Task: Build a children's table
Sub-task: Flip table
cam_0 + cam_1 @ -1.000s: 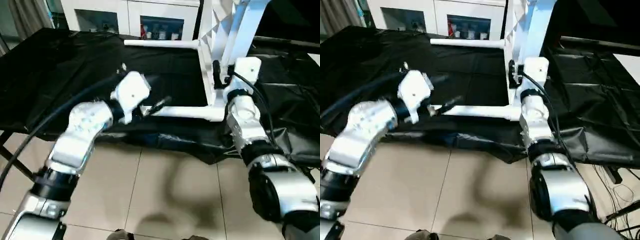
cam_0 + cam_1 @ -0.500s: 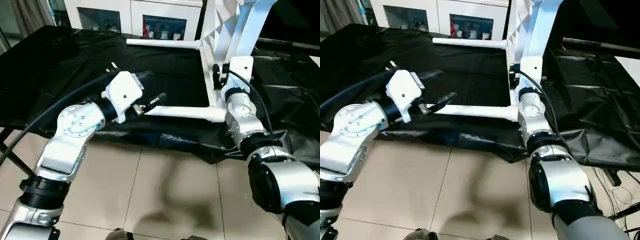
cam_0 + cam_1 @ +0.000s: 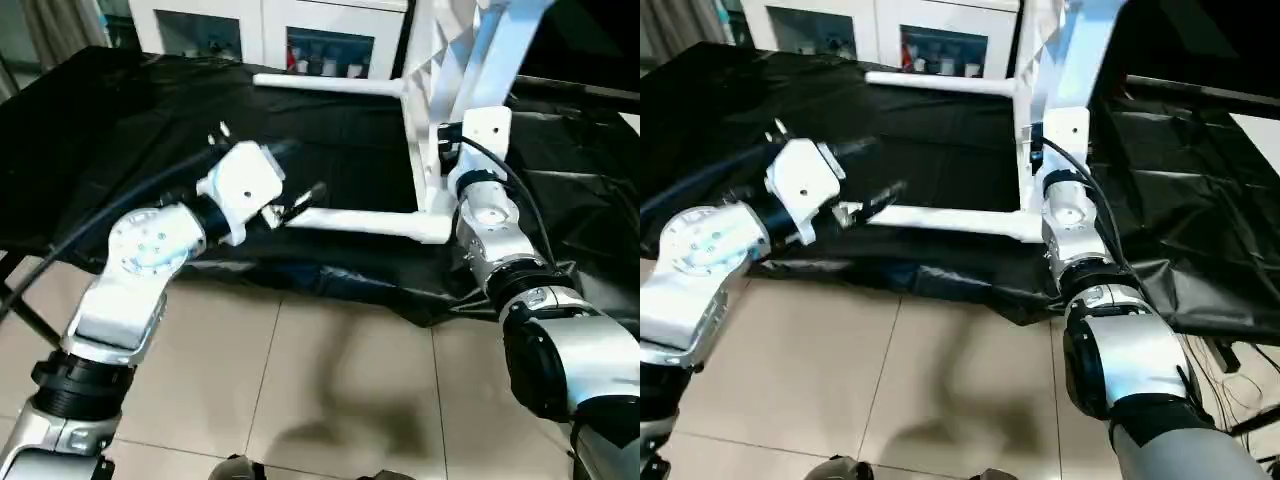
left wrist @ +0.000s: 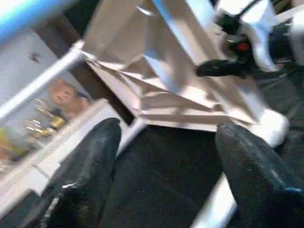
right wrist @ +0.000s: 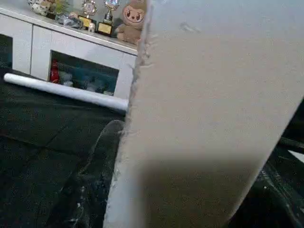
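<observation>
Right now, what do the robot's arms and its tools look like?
Both arms are shiny silver tubes with black rings at the joints. Each ends in a boxy white wrist block. The left tool has two black fingers with rounded tips. A thick black cable loops along the left arm; a thinner one curls along the right.

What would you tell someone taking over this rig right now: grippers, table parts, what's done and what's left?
Left gripper: open, holding nothing, in the air above the near low leg.
Right gripper: against the edge of the tabletop; it is nearly shut.
Tabletop stands on its edge on the black-covered bench. Four legs stick out sideways from its sockets toward the robot's left: two low and two high.
Done: all four legs appear seated.
Left: set the table upright.
</observation>
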Motion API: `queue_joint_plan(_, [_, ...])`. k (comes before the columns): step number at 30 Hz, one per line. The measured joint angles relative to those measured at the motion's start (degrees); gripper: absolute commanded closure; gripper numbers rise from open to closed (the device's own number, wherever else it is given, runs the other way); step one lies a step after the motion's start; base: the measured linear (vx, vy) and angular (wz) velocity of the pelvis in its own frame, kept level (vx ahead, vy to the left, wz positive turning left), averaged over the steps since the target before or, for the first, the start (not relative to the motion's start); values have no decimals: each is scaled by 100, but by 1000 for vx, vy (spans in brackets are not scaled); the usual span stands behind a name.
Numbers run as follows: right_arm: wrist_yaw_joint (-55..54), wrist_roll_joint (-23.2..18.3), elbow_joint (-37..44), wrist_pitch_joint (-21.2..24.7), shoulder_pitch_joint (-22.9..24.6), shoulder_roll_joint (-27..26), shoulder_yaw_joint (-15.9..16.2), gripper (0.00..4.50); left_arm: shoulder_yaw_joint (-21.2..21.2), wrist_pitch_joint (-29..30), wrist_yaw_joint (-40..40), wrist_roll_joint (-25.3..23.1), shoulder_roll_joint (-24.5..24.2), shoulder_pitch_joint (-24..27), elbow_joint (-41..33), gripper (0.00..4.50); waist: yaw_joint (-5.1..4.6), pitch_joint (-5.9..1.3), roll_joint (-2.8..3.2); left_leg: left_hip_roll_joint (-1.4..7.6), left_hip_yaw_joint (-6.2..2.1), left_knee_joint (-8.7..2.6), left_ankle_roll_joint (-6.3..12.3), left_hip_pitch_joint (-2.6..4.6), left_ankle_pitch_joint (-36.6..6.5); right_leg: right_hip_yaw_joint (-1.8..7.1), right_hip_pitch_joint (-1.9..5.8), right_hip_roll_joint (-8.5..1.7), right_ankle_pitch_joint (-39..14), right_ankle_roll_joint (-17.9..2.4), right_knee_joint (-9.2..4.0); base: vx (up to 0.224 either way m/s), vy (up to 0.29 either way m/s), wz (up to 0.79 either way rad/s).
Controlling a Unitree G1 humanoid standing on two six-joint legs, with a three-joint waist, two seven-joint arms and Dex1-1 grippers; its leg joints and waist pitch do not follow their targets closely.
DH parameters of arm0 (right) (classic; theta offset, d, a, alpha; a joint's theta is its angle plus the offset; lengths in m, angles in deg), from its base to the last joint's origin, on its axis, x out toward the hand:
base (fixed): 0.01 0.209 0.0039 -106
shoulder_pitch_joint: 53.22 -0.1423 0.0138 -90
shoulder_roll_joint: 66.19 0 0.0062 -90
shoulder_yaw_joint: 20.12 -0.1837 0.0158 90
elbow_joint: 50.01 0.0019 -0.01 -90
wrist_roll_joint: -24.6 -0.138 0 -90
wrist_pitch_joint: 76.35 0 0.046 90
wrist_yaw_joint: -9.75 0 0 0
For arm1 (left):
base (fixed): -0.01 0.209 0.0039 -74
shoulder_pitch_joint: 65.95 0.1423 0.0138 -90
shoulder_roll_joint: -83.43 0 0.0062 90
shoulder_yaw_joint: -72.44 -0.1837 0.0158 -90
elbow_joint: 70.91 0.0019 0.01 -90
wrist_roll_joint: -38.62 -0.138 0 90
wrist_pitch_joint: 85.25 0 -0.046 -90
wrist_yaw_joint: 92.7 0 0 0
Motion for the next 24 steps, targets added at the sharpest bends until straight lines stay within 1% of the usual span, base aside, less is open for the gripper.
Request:
queue_joint_plan(2, [-1,33,-10,-13,0,79,42,245,4,-262,113,-215,-40,-163,97,66,17,3,5,-1,0,1,0,-13,0,0,-7,-1,0,0,0,0,0,0])
queue_joint_plan(4, [0,49,-12,-25,-1,154,73,246,5,-451,233,-407,-97,-324,172,58,36,4,11,-3,0,1,0,-17,0,0,-9,-3,0,0,0,0,0,0])
queue_joint_plan(6, [10,57,-55,-27,-51,260,100,246,1,-712,426,-721,-162,-579,338,47,68,7,15,-3,0,2,0,-30,0,0,-20,-3,0,0,2,0,0,0])
queue_joint_plan(7, [20,60,-94,-27,-99,299,103,246,9,-807,536,-826,-204,-727,433,47,80,6,18,-4,1,5,0,-48,1,1,-38,-3,2,0,7,0,0,0])
queue_joint_plan(8, [38,77,-116,-27,-158,352,105,246,27,-914,666,-959,-263,-925,502,47,91,5,24,-3,1,19,5,-82,5,4,-73,-4,2,1,26,0,0,0])
queue_joint_plan(11, [112,101,-118,-28,-196,475,116,246,59,-1146,923,-1220,-355,-1337,712,40,123,10,52,-2,5,40,15,-103,13,11,-103,-4,-3,4,54,0,0,0])
queue_joint_plan(13, [176,112,-120,-29,-276,558,161,246,13,-1366,1046,-1464,-459,-1755,1084,40,137,8,60,-1,13,61,22,-148,18,25,-170,-4,-6,5,88,0,0,0])
queue_joint_plan(14, [208,173,-119,-45,-328,628,195,246,-40,-1533,1128,-1619,-517,-2013,1368,40,137,9,74,0,13,68,39,-173,30,28,-195,-3,-3,7,96,0,0,0])
queue_joint_plan(17, [257,299,-110,-140,-470,751,342,246,-151,-1796,1236,-1890,-561,-2364,1923,36,133,0,107,-2,33,69,71,-172,44,51,-204,-3,4,12,97,0,0,0])
queue_joint_plan(20, [264,425,-104,-241,-601,852,457,246,-291,-1984,1362,-2066,-532,-2538,2402,36,135,0,107,-2,33,73,67,-174,42,53,-205,-3,7,14,97,0,0,0])
queue_joint_plan(22, [321,450,-95,-268,-650,918,511,246,-411,-2068,1442,-2179,-491,-2796,2858,36,155,0,106,-2,32,78,53,-178,34,52,-203,-3,9,15,97,0,0,0])
queue_joint_plan(24, [354,506,-59,-323,-684,940,550,246,-437,-2112,1516,-2269,-493,-3015,3157,36,146,0,107,-3,36,81,58,-177,31,60,-201,-4,13,17,94,0,0,0])
